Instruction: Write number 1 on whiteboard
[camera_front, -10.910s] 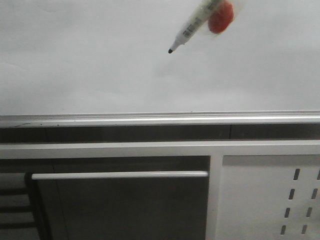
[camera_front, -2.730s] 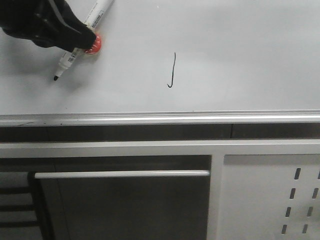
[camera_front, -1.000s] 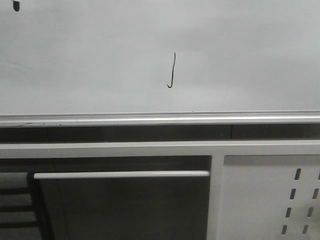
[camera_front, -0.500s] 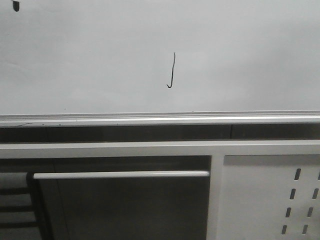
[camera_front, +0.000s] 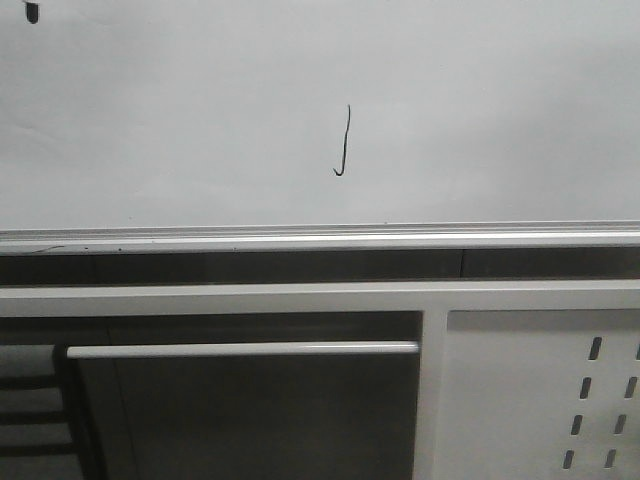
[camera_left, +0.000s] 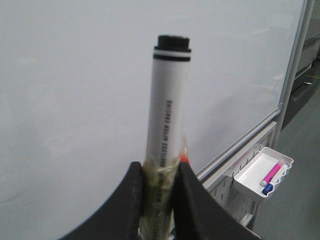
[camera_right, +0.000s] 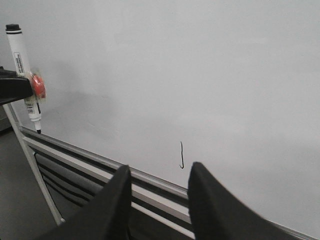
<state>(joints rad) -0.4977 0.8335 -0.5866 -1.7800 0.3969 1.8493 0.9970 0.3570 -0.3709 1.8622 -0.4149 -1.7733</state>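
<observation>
Front view: the whiteboard (camera_front: 480, 110) fills the upper half, with its silver rail (camera_front: 320, 238) below. The number 1 (camera_front: 344, 141) sits on the board a little above the rail, a thin black stroke hooked left at its foot. The left gripper and marker have drawn away up and to the left of the digit; only a dark marker tip (camera_front: 32, 11) shows, far left of the number and well apart from it. The stroke looks unchanged, so the writing seems finished.

Left wrist view: the left gripper (camera_left: 159, 175) is clenched on the white marker (camera_left: 166, 125), black end up, the board behind it. A small white tray (camera_left: 263, 172) beyond the board's corner holds a pink marker (camera_left: 273, 173).

Right wrist view: the right gripper (camera_right: 159, 176) is spread and grasps nothing. The number 1 (camera_right: 181, 154) shows just above the rail (camera_right: 80, 152). Far left of the digit, the marker (camera_right: 26, 75) hangs tip down, off the surface.
</observation>
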